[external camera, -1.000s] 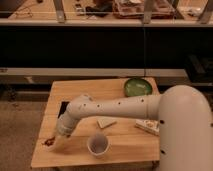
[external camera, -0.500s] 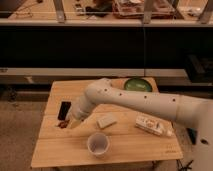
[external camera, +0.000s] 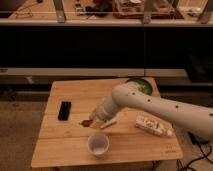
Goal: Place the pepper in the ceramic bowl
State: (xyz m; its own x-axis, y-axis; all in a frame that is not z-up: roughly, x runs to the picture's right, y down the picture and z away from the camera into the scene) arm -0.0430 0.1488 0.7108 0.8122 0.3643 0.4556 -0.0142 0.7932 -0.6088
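We find the gripper [external camera: 91, 120] over the middle of the wooden table [external camera: 65, 150], at the end of the white arm [external camera: 150, 102] that reaches in from the right. Its fingers are closed narrow on the pepper [external camera: 85, 122], which shows as a small reddish-brown shape at the fingertips. We cannot tell whether the pepper is clear of the tabletop or touching it.

The green bowl [external camera: 143, 83] sits at the far right corner of the table, well apart from the gripper and partly hidden behind the arm. A black phone [external camera: 64, 110] lies to the left of the gripper. A white cup [external camera: 98, 144] stands near the front edge, and a pale box-shaped item [external camera: 108, 123] lies just beside the gripper. A printed packet [external camera: 151, 125] lies under the arm's line, further right.

In our judgement the step in hand is the carry to the bowl. We advise:
- Keep enough height that the pepper clears the tabletop and the pale item during the sideways travel.
- Hold the grip firm, since the pepper is small and tapered and may slip or pivot.
- Route toward the far right, passing above the packet rather than brushing it.
- Bring the fingertips over the middle of the bowl, inside its rim, and lower before release, so that the pepper does not bounce out.
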